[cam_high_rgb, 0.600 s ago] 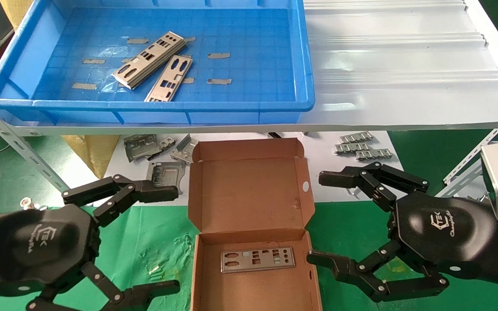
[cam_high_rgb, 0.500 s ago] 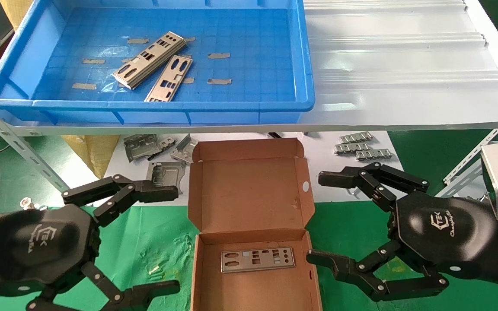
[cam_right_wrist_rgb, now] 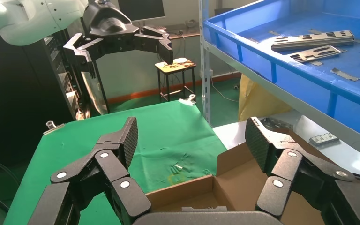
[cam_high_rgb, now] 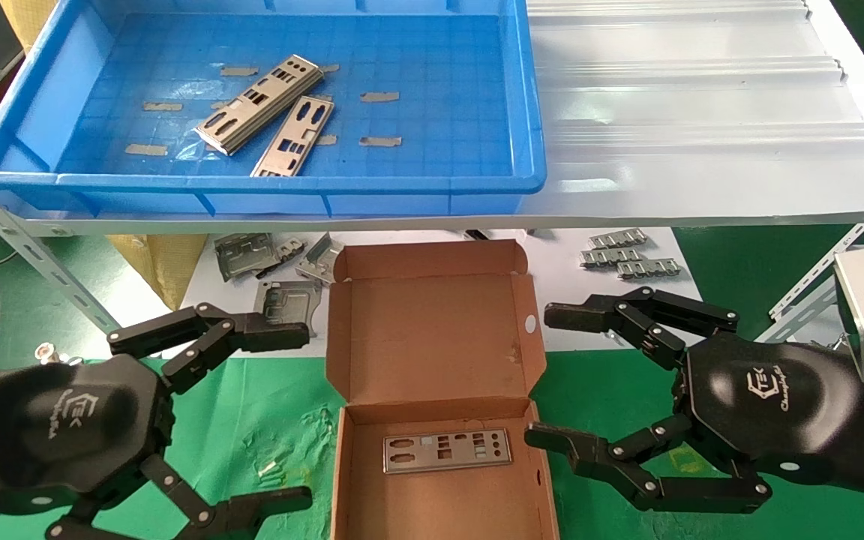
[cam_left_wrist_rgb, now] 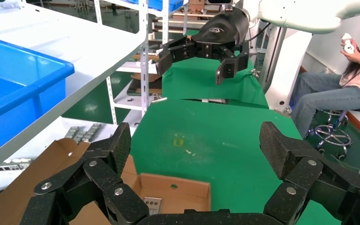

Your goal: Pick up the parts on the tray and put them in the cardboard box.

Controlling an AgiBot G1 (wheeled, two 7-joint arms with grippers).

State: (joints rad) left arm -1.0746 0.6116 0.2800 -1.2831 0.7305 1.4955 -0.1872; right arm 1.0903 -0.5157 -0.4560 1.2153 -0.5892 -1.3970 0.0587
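- Your left claw (cam_high_rgb: 286, 416) hangs low at the left of the cardboard box (cam_high_rgb: 436, 390), above the green cloth (cam_high_rgb: 274, 420); its fingers stand wide apart and hold nothing.
- Your right claw (cam_high_rgb: 559, 379) hangs at the right side of the box, also spread wide and empty. Its lower fingertip (cam_high_rgb: 541, 436) is just beside the box's right wall.
- On the black housing of each claw you can read a white logo with letters like "TEK" and a line of script under it; I cannot read the script for certain.
- The cardboard box lies open on the table, its lid folded back toward the shelf. One of the parts (cam_high_rgb: 447, 450) lies flat inside, on the box floor, long side across the box.
- The tray (cam_high_rgb: 529, 112) stands on the white shelf (cam_high_rgb: 702, 112) above and behind the box. Two groups of parts remain in it: a stack (cam_high_rgb: 259, 103) lying diagonally, and a single plate (cam_high_rgb: 293, 136) just beside it, toward the near rim.
- Strips of tan tape (cam_high_rgb: 379, 96) are stuck on the tray floor around the parts.
- Under the shelf, grey brackets (cam_high_rgb: 252, 255) lie to the left behind the box and small ridged clips (cam_high_rgb: 627, 255) to the right.
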